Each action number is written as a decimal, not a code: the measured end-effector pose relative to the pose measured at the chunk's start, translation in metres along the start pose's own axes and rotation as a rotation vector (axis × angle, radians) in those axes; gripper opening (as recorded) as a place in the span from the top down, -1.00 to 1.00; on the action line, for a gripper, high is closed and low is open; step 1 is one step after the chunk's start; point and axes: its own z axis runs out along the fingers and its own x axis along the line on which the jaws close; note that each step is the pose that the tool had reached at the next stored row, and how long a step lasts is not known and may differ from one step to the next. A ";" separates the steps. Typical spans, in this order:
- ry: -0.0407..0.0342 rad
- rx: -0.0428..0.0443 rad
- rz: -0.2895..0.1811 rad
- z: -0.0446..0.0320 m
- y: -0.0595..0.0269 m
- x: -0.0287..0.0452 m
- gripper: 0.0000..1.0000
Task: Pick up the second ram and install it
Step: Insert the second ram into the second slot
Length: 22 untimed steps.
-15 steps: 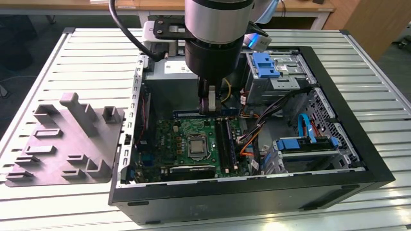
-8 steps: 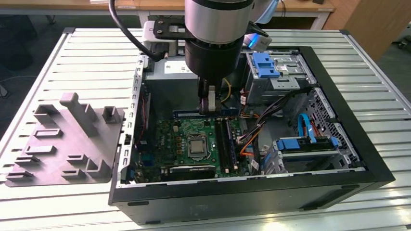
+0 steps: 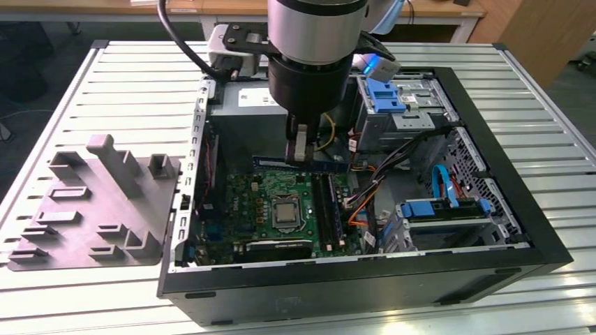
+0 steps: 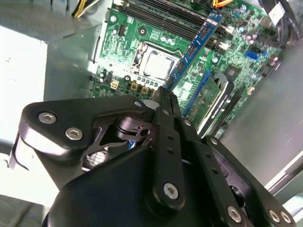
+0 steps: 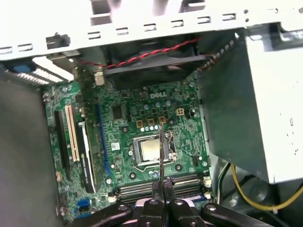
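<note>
The second ram is picked up but not yet seated. The gripper has its jaws clamped on the stick, which hangs in the air inside the open computer case, above the motherboard and near the processor socket. It touches none of the memory slots (lining up and pressing in remain, I judge). It is a thin, flat, narrow blue board carrying small dark chips; edge-on in the first wrist view it is a mere dark line.

Matt black: case. Satin black metal: gripper links. Glossy green board: motherboard inside case. Smooth bluish laminate: second ram.
</note>
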 end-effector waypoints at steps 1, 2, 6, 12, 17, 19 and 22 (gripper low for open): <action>-0.0005 0.0009 0.018 0.0001 0.0000 0.0000 0.76; -0.0010 0.0019 0.036 0.0002 0.0000 0.0000 0.76; -0.0029 0.0056 0.109 0.0006 0.0000 0.0000 0.76; -0.0057 0.0111 0.218 0.0012 0.0000 0.0001 0.76; -0.0082 0.0157 0.309 0.0017 0.0000 0.0001 0.76; -0.0092 0.0176 0.346 0.0019 0.0000 0.0001 0.76; -0.0106 0.0203 0.400 0.0021 -0.0001 0.0001 0.76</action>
